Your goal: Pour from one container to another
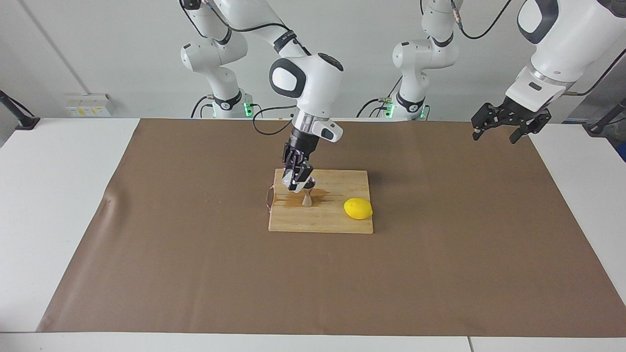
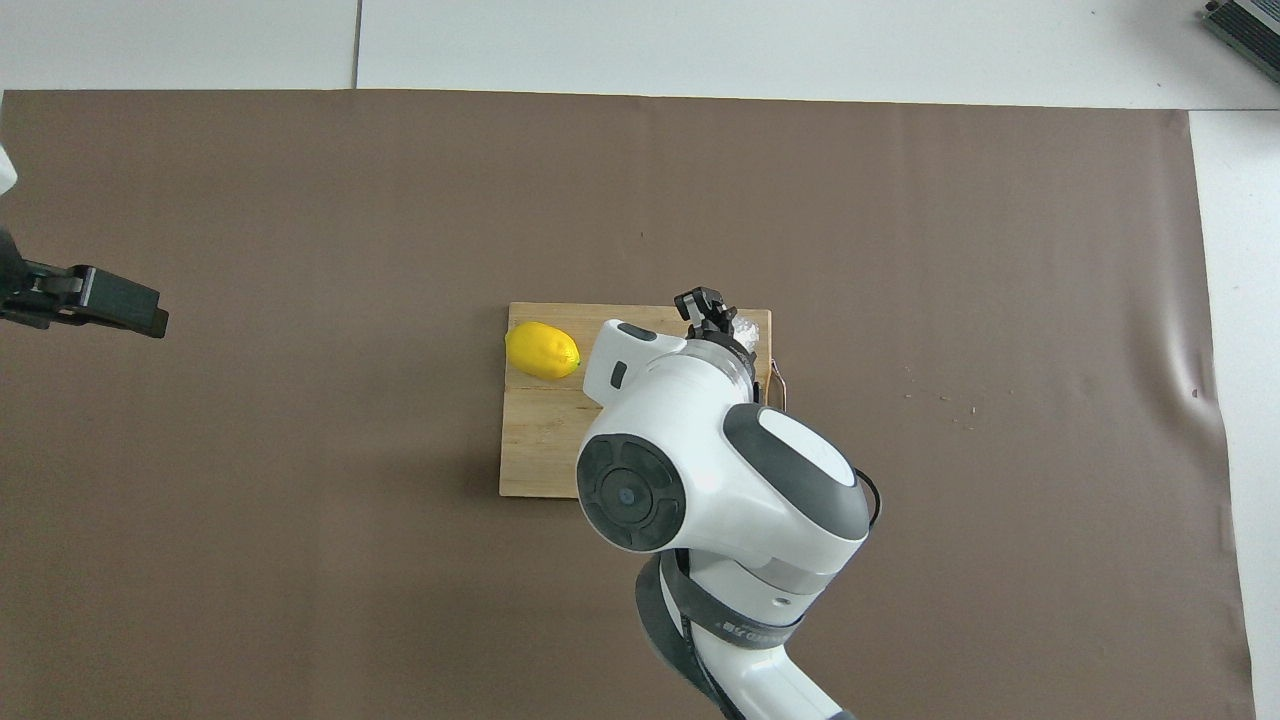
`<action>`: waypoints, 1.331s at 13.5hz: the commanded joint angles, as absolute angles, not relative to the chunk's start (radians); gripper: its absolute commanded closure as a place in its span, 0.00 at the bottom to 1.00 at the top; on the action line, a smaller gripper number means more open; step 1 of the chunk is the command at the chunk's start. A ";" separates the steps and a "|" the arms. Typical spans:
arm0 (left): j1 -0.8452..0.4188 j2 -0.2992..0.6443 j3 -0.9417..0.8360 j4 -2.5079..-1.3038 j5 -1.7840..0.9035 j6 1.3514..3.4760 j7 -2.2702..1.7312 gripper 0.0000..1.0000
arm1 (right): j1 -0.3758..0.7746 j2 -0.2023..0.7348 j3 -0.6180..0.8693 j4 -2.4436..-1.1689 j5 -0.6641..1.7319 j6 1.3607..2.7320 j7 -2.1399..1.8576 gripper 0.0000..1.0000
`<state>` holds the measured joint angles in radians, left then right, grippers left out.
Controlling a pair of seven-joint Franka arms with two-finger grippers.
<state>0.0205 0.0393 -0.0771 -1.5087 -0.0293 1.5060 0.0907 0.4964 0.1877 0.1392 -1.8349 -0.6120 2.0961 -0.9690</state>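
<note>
A small steel jigger (image 1: 306, 198) stands upright on the wooden cutting board (image 1: 337, 222), near the board's middle. Just above it, a little toward the right arm's end, hangs the frosty glass tumbler (image 1: 288, 182) with my right gripper (image 1: 295, 180) shut on it. From overhead only a bit of the tumbler (image 2: 746, 331) shows past the right gripper (image 2: 708, 310), and the arm hides the jigger. My left gripper (image 1: 508, 124) waits open, raised over the mat's side at the left arm's end.
A yellow lemon (image 1: 358, 209) lies on the board beside the jigger, toward the left arm's end. A dark wet patch (image 1: 289, 200) spreads on the board around the jigger. A thin wire loop (image 1: 268, 198) sticks out from the board's edge.
</note>
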 commanded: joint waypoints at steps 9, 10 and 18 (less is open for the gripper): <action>0.018 0.041 -0.077 -1.513 -0.037 1.511 0.104 0.00 | 0.329 0.127 0.149 -1.876 -0.221 2.079 -1.044 0.75; 0.017 0.043 -0.077 -1.513 -0.031 1.512 0.107 0.00 | 0.307 0.127 0.149 -1.885 -0.187 2.080 -1.080 0.75; 0.017 0.041 -0.080 -1.512 -0.002 1.514 0.112 0.00 | 0.057 0.097 0.149 -2.039 0.106 2.154 -1.448 0.76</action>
<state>0.0198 0.0429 -0.0793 -1.5093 -0.0073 1.5060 0.1006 0.1006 0.1361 0.1347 -1.9740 0.0660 2.1251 -1.3785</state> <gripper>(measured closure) 0.000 0.533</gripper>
